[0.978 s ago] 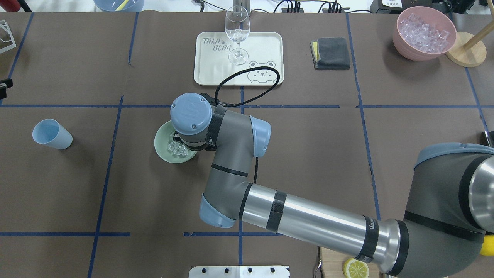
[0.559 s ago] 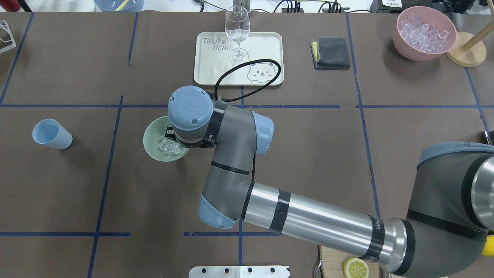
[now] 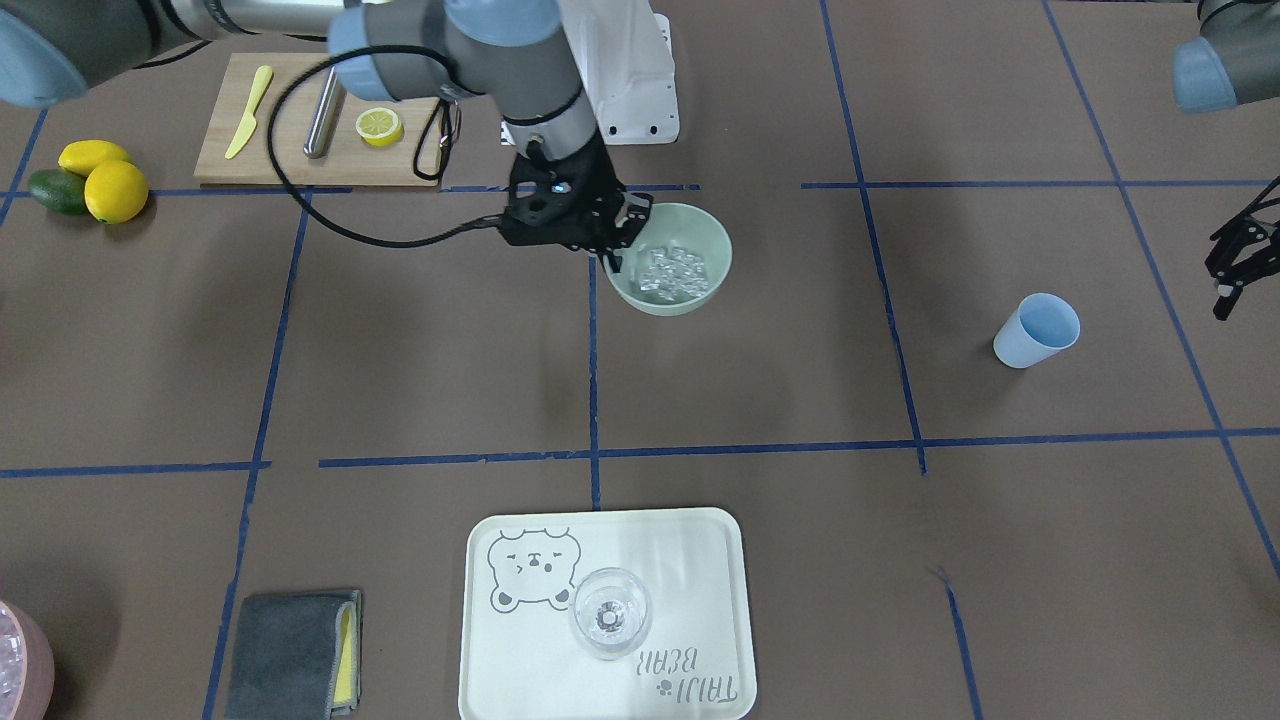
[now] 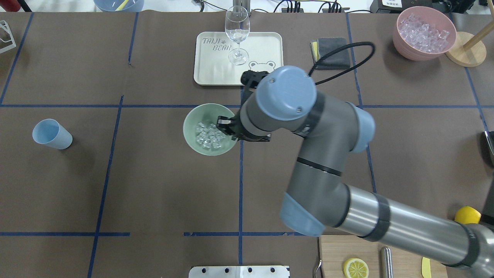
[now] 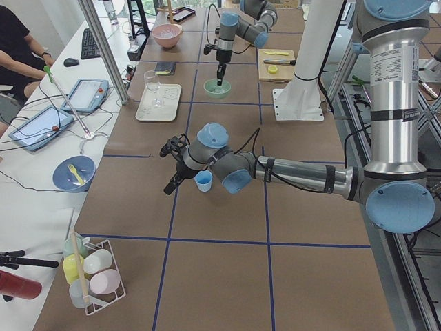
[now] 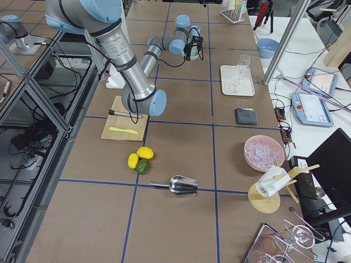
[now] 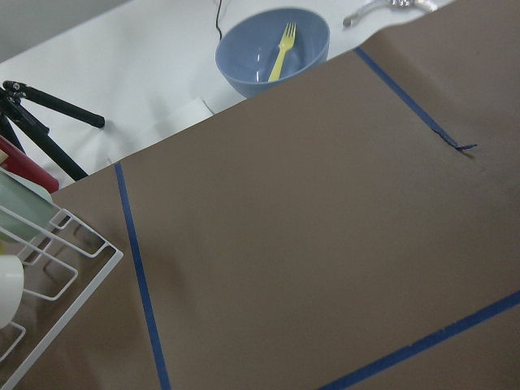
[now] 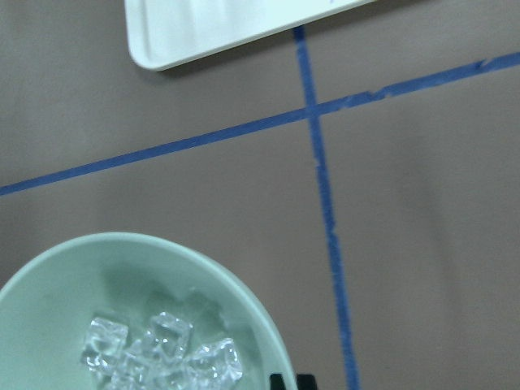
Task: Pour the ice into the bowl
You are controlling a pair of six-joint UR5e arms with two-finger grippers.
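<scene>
1. The table (image 4: 154,185) is covered in brown paper with blue tape lines.
2. The right arm (image 4: 386,224) comes in from the near right and reaches to the middle of the table.
3. A pale tray (image 4: 216,69) with a bear drawn on it lies on the far side, just past the bowl.
4. A pink bowl (image 4: 409,50) full of ice cubes stands in the far right corner.
5. The bowl (image 4: 193,119) is green and is held upright in the air over the middle of the table, a little to the left.
6. The right gripper (image 4: 227,125) is at the bowl's right rim. Its jaws are nearly closed and pinch the rim between them.
7. The left gripper (image 3: 1225,270) hangs over the left side, near the cup. I cannot tell how wide its jaws are.
8. A light blue cup (image 4: 52,134) stands upright, far to the left and well apart from the bowl.
9. A clear glass (image 4: 237,29) stands near the middle of the tray.
10. The ice (image 4: 208,137) is a small heap of clear cubes in the bottom of the bowl.
</scene>
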